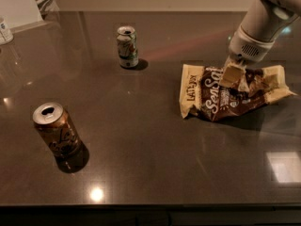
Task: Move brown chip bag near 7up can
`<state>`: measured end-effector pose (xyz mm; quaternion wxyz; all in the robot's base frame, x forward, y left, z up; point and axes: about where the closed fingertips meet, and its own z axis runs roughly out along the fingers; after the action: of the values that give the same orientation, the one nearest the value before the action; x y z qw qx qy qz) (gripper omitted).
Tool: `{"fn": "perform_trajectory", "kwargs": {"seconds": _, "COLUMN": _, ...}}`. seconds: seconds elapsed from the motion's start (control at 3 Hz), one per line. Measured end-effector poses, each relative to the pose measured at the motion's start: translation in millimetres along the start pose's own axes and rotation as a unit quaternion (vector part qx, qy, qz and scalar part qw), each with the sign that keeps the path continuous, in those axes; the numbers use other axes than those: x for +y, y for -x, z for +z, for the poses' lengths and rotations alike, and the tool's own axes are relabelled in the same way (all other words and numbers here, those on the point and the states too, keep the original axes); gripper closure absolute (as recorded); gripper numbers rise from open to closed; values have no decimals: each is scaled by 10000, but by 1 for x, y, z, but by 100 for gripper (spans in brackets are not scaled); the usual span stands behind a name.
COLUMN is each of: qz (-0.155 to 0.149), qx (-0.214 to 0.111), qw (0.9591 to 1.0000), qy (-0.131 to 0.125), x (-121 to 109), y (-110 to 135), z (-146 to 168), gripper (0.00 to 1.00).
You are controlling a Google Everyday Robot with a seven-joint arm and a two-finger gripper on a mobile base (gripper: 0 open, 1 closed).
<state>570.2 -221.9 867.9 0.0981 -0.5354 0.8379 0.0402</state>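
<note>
The brown chip bag (pixel 214 100) lies on the right of the dark table, its cream-yellow ends pointing left and right. My gripper (pixel 233 76) comes down from the upper right and is shut on the bag's middle top, where the foil is bunched up. The bag's right end is raised a little off the table. The 7up can (pixel 127 46) stands upright at the back, left of the bag with a wide gap between them.
A brown-orange can with a silver top (pixel 55 130) stands at the front left. A small white container (pixel 4 30) sits at the far left edge. The table's front edge (pixel 150 205) runs along the bottom.
</note>
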Motion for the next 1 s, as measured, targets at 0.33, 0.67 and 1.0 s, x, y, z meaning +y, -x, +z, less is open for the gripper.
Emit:
{"fn": "perform_trajectory", "kwargs": {"seconds": 0.33, "qz": -112, "qx": -191, "qw": 9998, "qy": -33, "x": -9, "y": 23, "z": -15, "gripper": 100}}
{"fn": "perform_trajectory", "kwargs": {"seconds": 0.67, "qz": -355, "qx": -543, "qw": 9979, "qy": -63, "x": -25, "y": 71, "z": -30, "gripper": 100}}
{"fn": "perform_trajectory", "kwargs": {"seconds": 1.0, "qz": -416, "qx": -616, "qw": 9972, "qy": -53, "x": -28, "y": 83, "z": -30, "gripper": 100}}
